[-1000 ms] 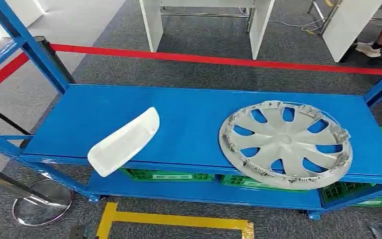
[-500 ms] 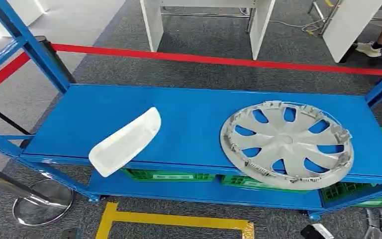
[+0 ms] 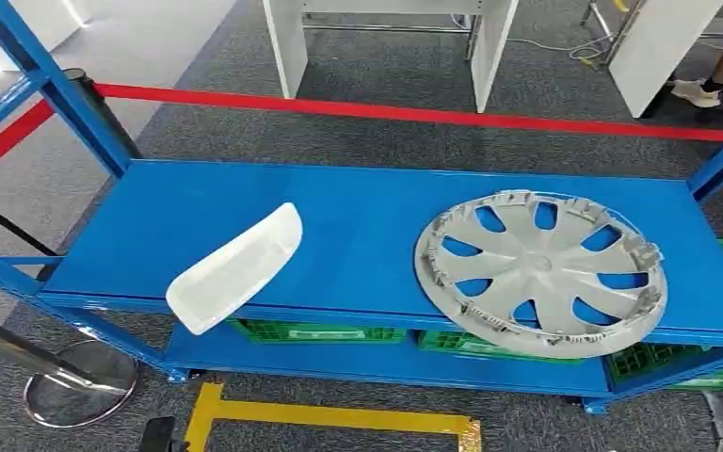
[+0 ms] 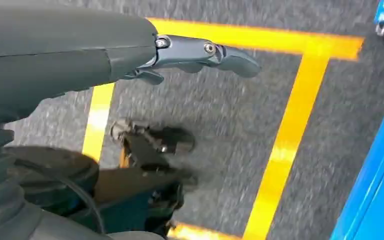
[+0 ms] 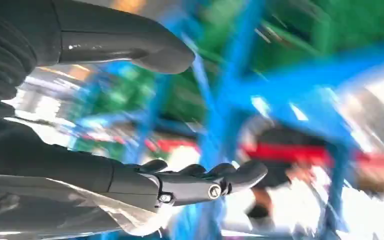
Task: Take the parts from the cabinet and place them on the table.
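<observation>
1. Parts on blue shelf (image 3: pixel 367 235): white panel (image 3: pixel 235 268) at the front left edge, overhanging; hubcap (image 3: pixel 541 273) at right, flat, rim over the front edge. Overhang offers fingers an edge.
2. Left hand (image 4: pixel 200 52) and right hand (image 5: pixel 200 182): fingers extended, apart, holding nothing, low in front of the shelf. No grasp begun.

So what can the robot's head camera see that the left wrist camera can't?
Head view alone: a silver wheel cover and a white curved part lying on the blue shelf, with green crates below and a red barrier tape behind. Left wrist view alone: the left hand, fingers stretched out, holding nothing. Both: yellow floor tape on grey carpet.
</observation>
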Controlling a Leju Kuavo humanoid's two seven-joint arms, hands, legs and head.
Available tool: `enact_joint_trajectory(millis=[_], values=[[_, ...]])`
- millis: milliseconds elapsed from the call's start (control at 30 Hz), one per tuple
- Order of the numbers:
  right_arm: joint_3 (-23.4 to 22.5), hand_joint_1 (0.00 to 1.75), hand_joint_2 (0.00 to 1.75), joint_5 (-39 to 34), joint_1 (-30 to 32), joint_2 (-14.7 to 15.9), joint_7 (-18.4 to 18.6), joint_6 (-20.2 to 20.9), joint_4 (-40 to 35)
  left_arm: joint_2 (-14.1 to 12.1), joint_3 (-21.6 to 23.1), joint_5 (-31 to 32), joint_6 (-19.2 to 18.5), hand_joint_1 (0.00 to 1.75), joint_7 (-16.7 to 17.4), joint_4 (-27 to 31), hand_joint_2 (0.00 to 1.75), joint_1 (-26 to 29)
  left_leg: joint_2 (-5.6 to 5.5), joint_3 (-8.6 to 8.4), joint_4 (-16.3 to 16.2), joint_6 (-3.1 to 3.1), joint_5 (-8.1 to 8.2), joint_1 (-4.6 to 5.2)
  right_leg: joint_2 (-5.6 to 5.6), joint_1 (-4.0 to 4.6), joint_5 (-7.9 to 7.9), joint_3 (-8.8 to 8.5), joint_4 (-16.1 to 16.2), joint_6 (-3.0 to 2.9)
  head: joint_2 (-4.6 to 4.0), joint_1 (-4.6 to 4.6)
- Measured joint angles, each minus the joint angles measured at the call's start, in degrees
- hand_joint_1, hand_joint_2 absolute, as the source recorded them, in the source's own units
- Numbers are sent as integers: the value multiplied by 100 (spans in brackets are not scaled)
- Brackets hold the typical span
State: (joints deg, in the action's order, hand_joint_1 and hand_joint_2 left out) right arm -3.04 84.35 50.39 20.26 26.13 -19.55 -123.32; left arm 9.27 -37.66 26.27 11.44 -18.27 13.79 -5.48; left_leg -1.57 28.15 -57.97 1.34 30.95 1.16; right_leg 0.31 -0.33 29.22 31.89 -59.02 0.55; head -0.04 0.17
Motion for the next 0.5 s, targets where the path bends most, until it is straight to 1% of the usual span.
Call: enact_joint_trajectory(millis=[33,67,133,233,300,367,433,500], values=[[-46,0,175,87,-17,-9,-169,-193,0,24,24,24,80,0,0,0,175,-21,0,-1,0,0,0,0,-1,0,0,0,0,0,0,0],[-111,0,175,115,-45,-43,-366,-298,0,52,46,48,144,0,0,0,175,-42,0,-1,0,0,0,0,-1,0,0,-1,0,1,0,0],[-267,0,175,58,-116,-153,-673,-261,7,92,55,76,196,0,0,0,175,-78,0,-2,0,0,-1,0,0,0,-1,-3,0,1,0,2],[-722,0,175,-44,-230,-541,-1467,83,59,148,70,105,222,0,4,0,175,-99,2,-5,0,0,-1,0,2,0,-1,-1,0,1,0,0],[-1044,0,175,-49,-281,-799,-1873,326,90,155,83,148,225,0,17,0,175,-97,2,-4,0,0,-1,0,1,0,-1,-2,0,1,0,-2],[-1402,0,175,39,-382,-1094,-2361,545,116,157,87,194,192,0,17,0,175,-97,3,-3,1,0,-1,0,4,1,-1,-1,0,1,0,0],[-1736,0,175,155,-506,-1384,-2776,716,131,164,111,223,188,0,39,0,175,-97,4,-2,1,0,0,0,5,0,-1,0,0,1,0,2],[-2046,0,175,207,-625,-1631,-2994,836,151,168,153,234,172,0,55,0,175,-90,4,-1,2,0,0,0,4,0,-1,-1,0,1,0,2]])
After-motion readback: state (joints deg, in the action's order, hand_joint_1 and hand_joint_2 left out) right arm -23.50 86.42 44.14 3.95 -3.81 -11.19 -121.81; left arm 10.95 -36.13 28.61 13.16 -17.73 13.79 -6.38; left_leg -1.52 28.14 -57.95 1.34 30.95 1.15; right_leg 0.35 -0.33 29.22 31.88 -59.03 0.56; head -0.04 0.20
